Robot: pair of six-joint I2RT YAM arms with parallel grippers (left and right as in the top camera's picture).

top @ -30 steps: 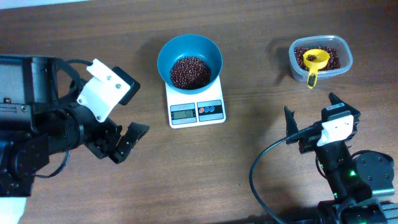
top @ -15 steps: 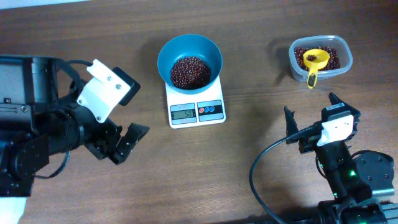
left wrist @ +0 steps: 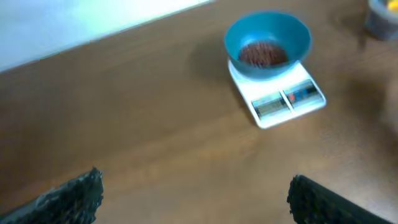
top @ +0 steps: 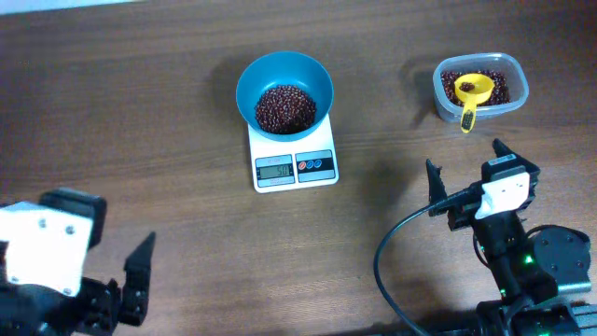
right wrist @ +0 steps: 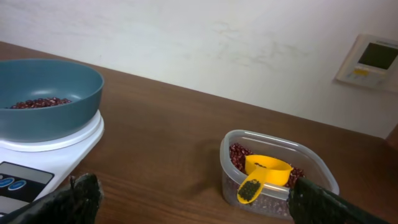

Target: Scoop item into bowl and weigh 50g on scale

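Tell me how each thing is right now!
scale: display lit, digits too small to read
bowl: sitting on scale, partly full
tub: lidless, partly full
beans: piled in bowl and tub
scoop: lying in tub
left gripper: open, empty
right gripper: open, empty

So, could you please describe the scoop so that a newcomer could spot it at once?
On the brown table, find the clear tub of beans, right of the scale. The scoop lies inside it: the only bright yellow thing there, its handle resting on the rim.
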